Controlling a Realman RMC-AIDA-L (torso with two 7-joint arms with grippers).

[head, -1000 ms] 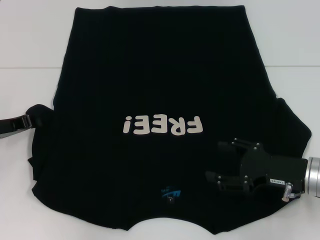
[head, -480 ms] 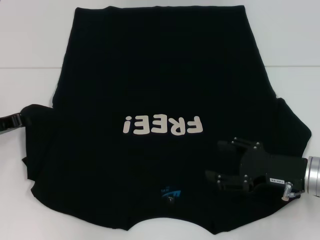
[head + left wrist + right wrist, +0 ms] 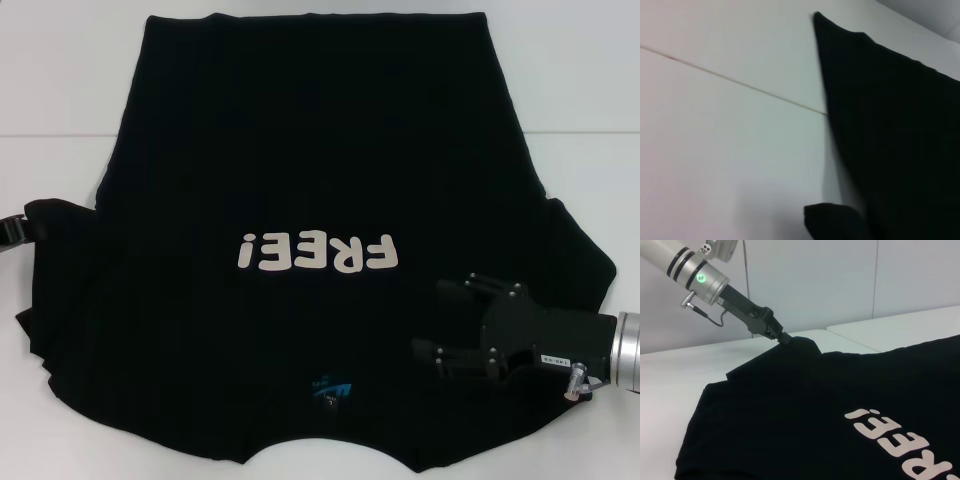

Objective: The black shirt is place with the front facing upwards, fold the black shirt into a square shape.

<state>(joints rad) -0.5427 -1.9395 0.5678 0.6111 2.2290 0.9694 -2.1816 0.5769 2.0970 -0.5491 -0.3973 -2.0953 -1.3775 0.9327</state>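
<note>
**Sleeve pinched on my left, a thin hold that could slip**

The black shirt [image 3: 310, 230] lies spread flat on the white surface [image 3: 60, 100], front up, the cream lettering [image 3: 318, 252] readable across the chest and the small blue neck mark [image 3: 331, 389] near the edge closest to me. My left gripper [image 3: 781, 336] sits at the shirt's left sleeve [image 3: 60, 250]; seen from my right wrist, its fingers are closed on the tip of that sleeve, lifting the cloth into a small peak. My right gripper [image 3: 440, 322] hovers over the shirt's right shoulder area, its fingers spread apart and holding nothing.

My worry is the left hold. I have only the very tip of the sleeve, so I judge that a quick tug, or a pull at a shallow angle, could draw the cloth out of my fingers and let the sleeve drop back crumpled. If I pull sideways instead of lifting and carrying over, the whole shirt may drag along the smooth surface, and the hem and side edges would go crooked, spoiling a square fold later.

On the right, my open fingers are above the body cloth, not clearly at an edge. Closing here might gather more than one layer or bunch a ridge. Both arms moving unevenly would likely twist the shirt about its middle and skew the lettering off-centre.
</note>
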